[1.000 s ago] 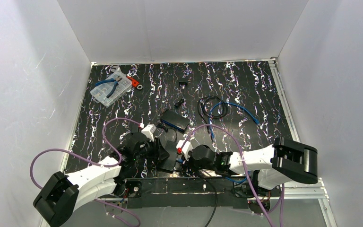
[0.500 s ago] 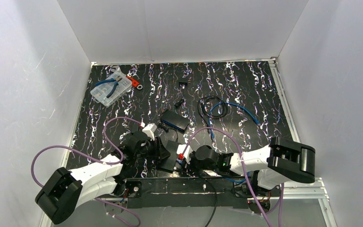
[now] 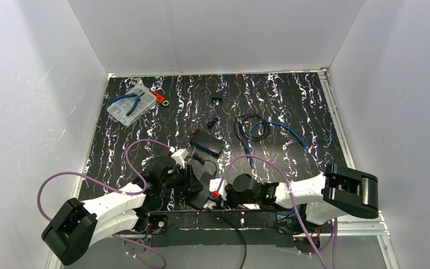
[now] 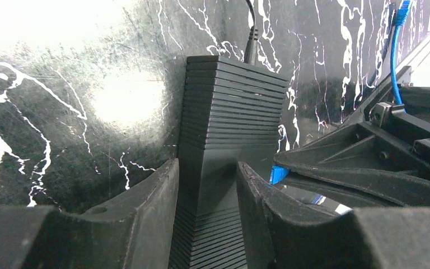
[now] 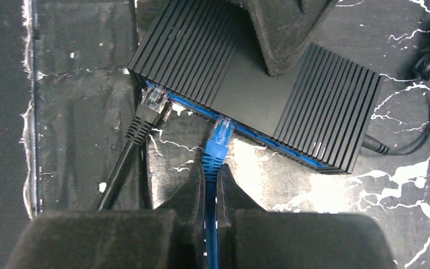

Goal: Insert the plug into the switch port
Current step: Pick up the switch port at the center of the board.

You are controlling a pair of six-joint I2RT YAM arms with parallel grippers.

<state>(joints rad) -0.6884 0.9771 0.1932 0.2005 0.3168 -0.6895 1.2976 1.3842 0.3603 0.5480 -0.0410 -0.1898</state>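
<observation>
My left tool (image 4: pixel 207 188) is clenched on the switch (image 4: pixel 232 106), one finger on each ribbed side. The switch sits near the 6 o'clock edge of the table (image 4: pixel 61 112). My right tool (image 5: pixel 210 182) is clamped on the blue cable (image 5: pixel 210 235) just behind the plug (image 5: pixel 218 137). The plug points to 12 o'clock, and its clear tip meets the blue port face of the switch. Seating depth cannot be determined. A black plug (image 5: pixel 148 109) sits in a port at its 10 o'clock.
</observation>
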